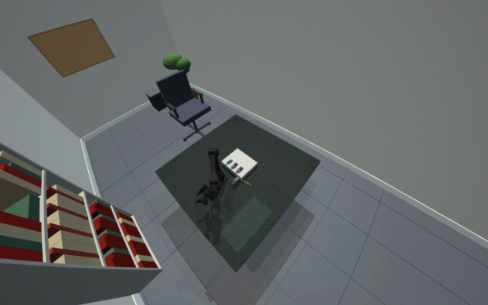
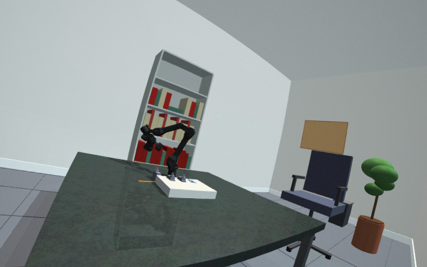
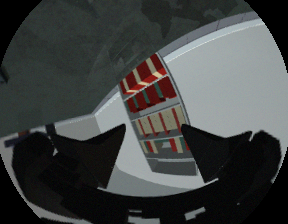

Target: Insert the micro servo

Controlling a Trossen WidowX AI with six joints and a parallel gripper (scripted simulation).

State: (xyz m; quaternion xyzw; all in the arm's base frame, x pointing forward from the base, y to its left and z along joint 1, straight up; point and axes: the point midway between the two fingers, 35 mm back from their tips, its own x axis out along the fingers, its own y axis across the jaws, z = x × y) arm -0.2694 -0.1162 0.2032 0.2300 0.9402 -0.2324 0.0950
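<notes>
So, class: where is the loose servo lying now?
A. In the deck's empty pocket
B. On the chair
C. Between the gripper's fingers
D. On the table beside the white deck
D: the servo lies on the table just off the deck, while the gripper hangs open, well above it.

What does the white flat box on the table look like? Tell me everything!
The white flat box is a low, plain rectangular block lying flat on the dark green table, beside the black arm's foot. Small grey servos stick up in a row along one edge. A loose servo with an orange cable sits just off one end.
</notes>
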